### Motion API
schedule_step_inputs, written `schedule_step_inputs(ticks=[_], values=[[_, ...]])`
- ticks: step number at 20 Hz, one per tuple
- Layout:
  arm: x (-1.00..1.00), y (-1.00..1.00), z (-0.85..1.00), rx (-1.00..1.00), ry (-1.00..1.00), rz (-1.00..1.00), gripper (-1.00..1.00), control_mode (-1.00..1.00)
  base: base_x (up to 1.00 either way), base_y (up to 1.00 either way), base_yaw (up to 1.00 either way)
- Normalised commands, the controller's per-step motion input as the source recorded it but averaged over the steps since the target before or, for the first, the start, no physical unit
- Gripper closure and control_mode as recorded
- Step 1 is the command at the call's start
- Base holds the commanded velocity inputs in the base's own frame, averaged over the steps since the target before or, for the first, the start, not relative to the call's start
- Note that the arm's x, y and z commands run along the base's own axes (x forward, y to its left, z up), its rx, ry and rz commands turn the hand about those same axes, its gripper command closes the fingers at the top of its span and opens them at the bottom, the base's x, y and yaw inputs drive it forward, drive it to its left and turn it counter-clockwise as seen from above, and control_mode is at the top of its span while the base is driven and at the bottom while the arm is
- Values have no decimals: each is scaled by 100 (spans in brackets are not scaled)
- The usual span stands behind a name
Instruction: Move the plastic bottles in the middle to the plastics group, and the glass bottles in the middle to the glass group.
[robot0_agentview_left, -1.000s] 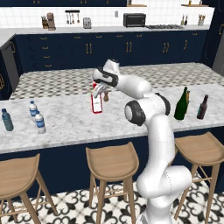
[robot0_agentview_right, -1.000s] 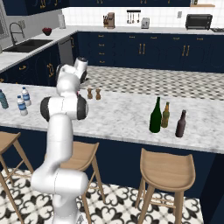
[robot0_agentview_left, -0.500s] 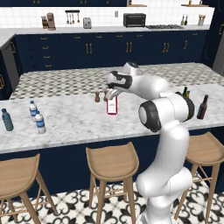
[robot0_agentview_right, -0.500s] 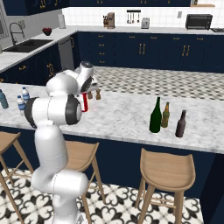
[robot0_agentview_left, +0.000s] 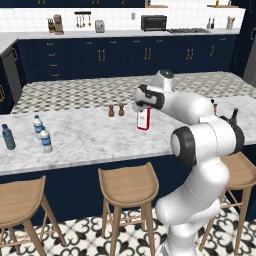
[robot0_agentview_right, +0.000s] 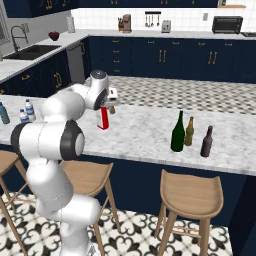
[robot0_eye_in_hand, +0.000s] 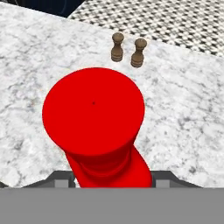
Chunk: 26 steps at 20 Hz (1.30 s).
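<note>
Gripper (robot0_agentview_left: 143, 108) clamped on red bottle (robot0_agentview_left: 143, 119) near its top, jaws partway closed round the neck, btl hanging upright w/ white label facing near side; base looks just above the marble counter (robot0_agentview_left: 90, 142), can't tell for sure if touching. In right base view same red btl (robot0_agentview_right: 103, 118) sits under the gripper (robot0_agentview_right: 106, 104), roughly mid-counter, left of the glass group. Hand view looks straight down on the red cap (robot0_eye_in_hand: 93, 110), w/ two brown shakers (robot0_eye_in_hand: 128, 50) side by side beyond it on the marble. In left base view shakers (robot0_agentview_left: 116, 110) stand just left of the held btl, slightly farther back. Far left of counter: teal-blue bottle (robot0_agentview_left: 8, 137) nearest the edge, then two clear water bottles (robot0_agentview_left: 42, 133) w/ blue labels close together, one a bit nearer than the other. Right end, seen from right base view: tall green wine bottle (robot0_agentview_right: 178, 132), olive-amber bottle (robot0_agentview_right: 189, 131) just beside & slightly behind it, dark brown bottle (robot0_agentview_right: 206, 142) a little further right. All three upright, well apart from the red btl. Wooden stools (robot0_agentview_left: 129, 184) lined up along near side of counter.
</note>
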Motion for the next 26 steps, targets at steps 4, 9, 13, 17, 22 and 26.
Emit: schedule_step_inputs(ticks=[4, 9, 13, 17, 22, 26], values=[[-22, -49, 4, 0, 4, -28, 100, -100, 0, 0, 0], [-28, -45, -4, 0, -2, -17, 100, -100, 0, 0, 0], [-15, -73, 2, 9, -3, -19, 100, -100, 0, 0, 0], [-8, -84, 4, 9, 0, -25, 100, -100, 0, 0, 0], [-5, -90, 8, 7, 0, -27, 100, -100, 0, 0, 0], [-1, -52, 7, 0, 0, -22, 100, -100, 0, 0, 0]])
